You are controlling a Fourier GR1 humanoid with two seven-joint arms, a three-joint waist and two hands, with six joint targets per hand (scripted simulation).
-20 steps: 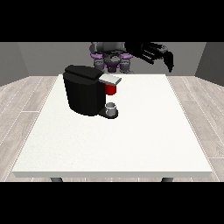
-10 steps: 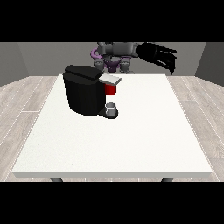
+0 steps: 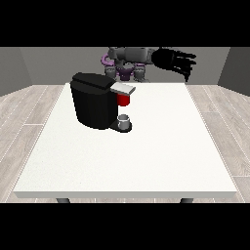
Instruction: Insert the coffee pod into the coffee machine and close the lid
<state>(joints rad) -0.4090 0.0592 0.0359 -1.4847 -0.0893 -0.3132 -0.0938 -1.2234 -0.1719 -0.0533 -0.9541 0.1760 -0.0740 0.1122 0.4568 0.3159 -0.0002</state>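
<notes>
The hand at the view's right point(image 3: 172, 60) has been shifted slightly since a moment ago, fingers spread, empty. The coffee pod cannot be made out; the coffee machine point(image 3: 96, 100) is left standing on the table point(image 3: 146, 156). The other hand is hidden.

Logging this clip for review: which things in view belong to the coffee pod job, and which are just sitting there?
Part of the job:
- coffee machine, black, on the table
- red part under its grey lid, possibly the pod
- hand at the view's right, raised beyond the table's far edge

Just there:
- small grey cup at the machine's base
- white table
</notes>
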